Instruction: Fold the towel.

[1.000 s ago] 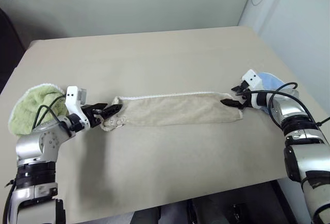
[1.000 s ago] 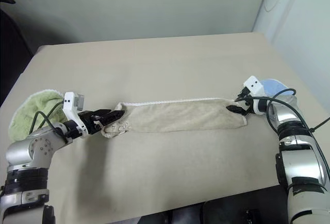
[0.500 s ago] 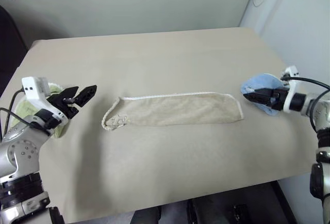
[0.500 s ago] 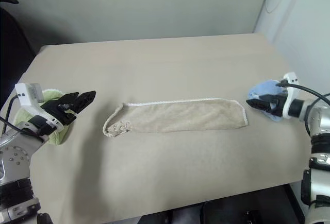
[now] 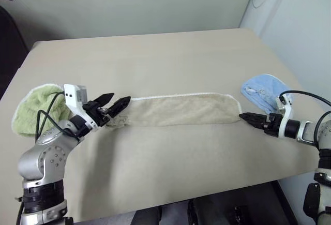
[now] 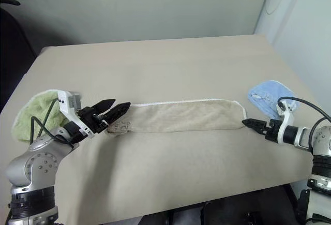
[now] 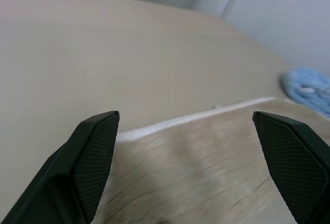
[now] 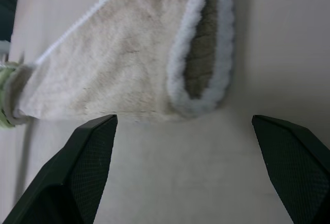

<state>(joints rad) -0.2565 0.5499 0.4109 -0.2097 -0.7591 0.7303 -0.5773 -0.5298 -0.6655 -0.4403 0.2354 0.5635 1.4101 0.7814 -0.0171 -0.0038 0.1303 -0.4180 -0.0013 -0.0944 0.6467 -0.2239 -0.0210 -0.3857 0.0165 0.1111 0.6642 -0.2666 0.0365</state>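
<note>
The towel [image 5: 178, 110] lies flat in a long strip on the table [image 5: 155, 59] (folded lengthwise), with the left gripper [image 5: 115, 103] and right gripper [image 5: 247, 117] spread at its ends, holding nothing.

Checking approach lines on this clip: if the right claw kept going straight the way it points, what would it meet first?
Most likely the near end of the beige towel. The open right claw points along the table toward that end, fingers apart just short of it. How high it sits above the table is unclear.

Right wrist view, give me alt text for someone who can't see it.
The end of a beige towel, folded lengthwise with its white corded edge looping open, lies on a tan table. The right tool is open, its two black fingers just short of the towel's end.
</note>
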